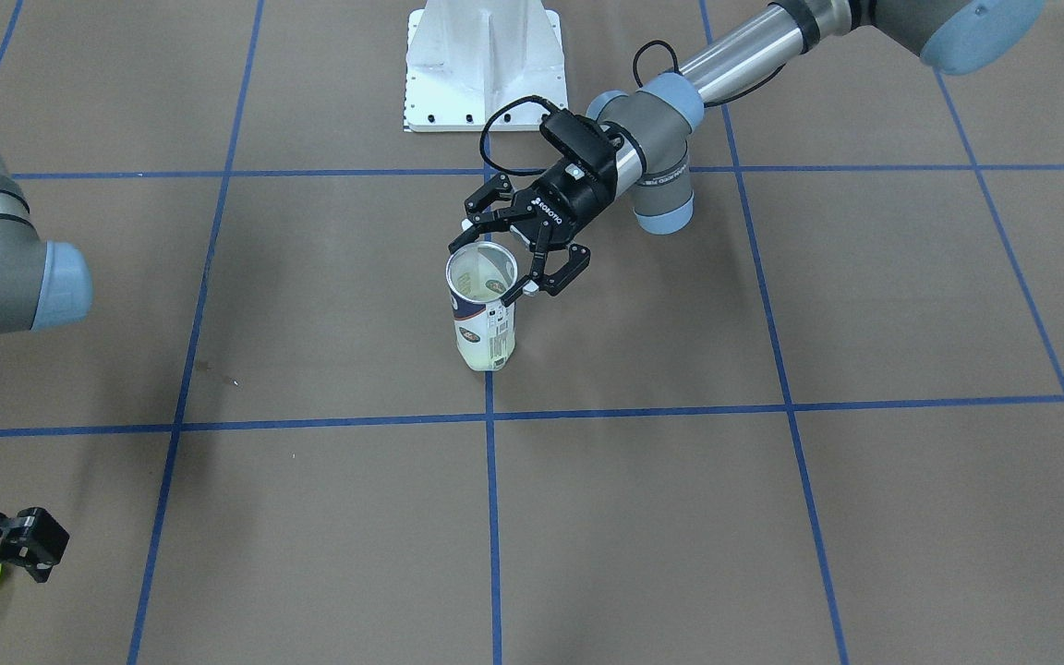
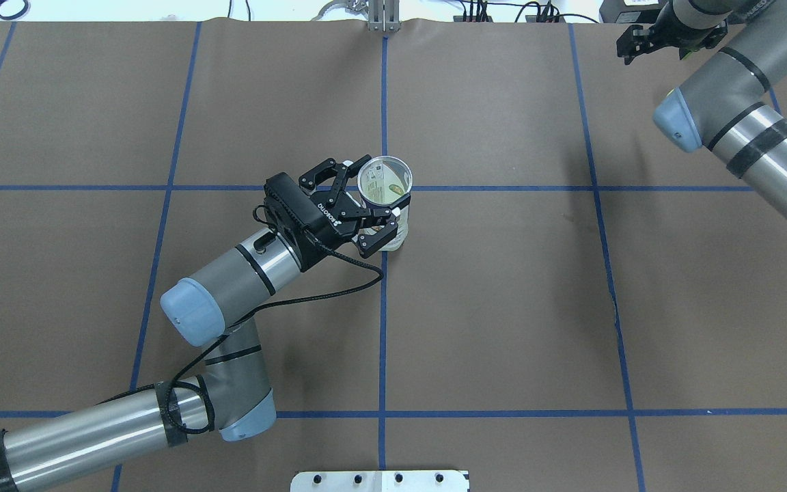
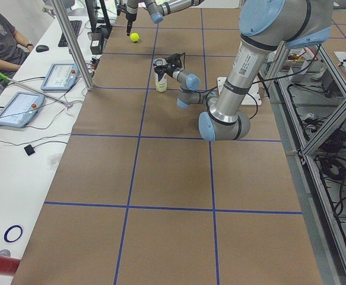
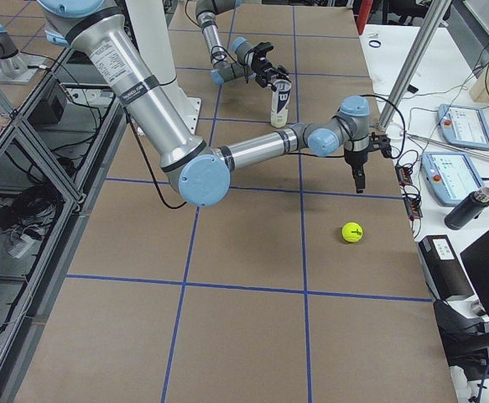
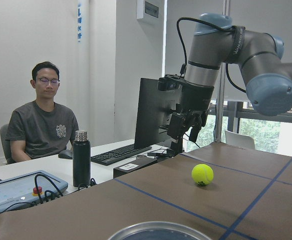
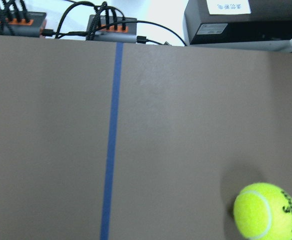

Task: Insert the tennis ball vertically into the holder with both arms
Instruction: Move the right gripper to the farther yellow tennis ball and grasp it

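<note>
The slim clear plastic tennis-ball can with the white and navy label (image 1: 486, 323) stood upright near the middle of the brown paper-covered worktop (image 2: 503, 307), its long axis vertical and its silver-rimmed mouth facing up. The left arm's black fingers (image 1: 558, 266) were spread to either side of the can just under the rim. Whether their pads pressed on the plastic could not be told.

The yellow-green tennis ball (image 4: 352, 232) lay loose on the worktop at the far corner on the robot's right, well apart from the can. The right arm's black fingers (image 1: 31, 543) hung just beside and above it, gripping nothing, and they were parted wide. In the right wrist view the ball sat low and to one side, so the fingers were probably not centred over it. The right arm was plainly the nearer to the ball, and the pick likely called for a small sideways shift before descent.
</note>
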Robot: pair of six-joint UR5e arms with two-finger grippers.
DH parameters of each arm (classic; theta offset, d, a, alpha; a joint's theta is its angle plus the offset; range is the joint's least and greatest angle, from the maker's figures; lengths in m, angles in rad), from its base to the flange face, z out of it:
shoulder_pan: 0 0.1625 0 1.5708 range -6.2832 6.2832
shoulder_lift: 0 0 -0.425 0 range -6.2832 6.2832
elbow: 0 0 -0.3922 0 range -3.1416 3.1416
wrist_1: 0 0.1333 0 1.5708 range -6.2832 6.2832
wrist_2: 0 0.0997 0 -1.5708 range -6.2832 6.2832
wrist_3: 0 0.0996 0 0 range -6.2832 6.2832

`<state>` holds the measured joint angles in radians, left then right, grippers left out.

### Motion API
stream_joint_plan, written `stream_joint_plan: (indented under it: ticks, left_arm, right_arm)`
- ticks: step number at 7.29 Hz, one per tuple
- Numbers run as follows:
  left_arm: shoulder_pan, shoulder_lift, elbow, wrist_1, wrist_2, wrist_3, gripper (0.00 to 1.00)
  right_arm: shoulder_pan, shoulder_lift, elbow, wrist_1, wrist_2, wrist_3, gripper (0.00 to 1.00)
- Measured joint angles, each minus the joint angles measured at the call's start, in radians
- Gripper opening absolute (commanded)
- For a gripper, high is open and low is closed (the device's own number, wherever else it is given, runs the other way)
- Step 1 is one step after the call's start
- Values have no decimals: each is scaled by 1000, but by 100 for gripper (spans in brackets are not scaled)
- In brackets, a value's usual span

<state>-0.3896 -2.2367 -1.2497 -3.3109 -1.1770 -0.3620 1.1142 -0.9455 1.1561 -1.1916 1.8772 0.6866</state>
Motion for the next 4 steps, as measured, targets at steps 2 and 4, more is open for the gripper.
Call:
stream_joint_plan:
  ticks: [2, 4]
  left_arm:
    - [0, -1, 0, 0, 0, 1, 86]
    - [0, -1, 0, 1, 0, 0, 86]
  right_arm:
    - [-4, -2, -122, 149, -54, -1, 96]
    - [-19, -10, -166, 202, -69, -6, 93]
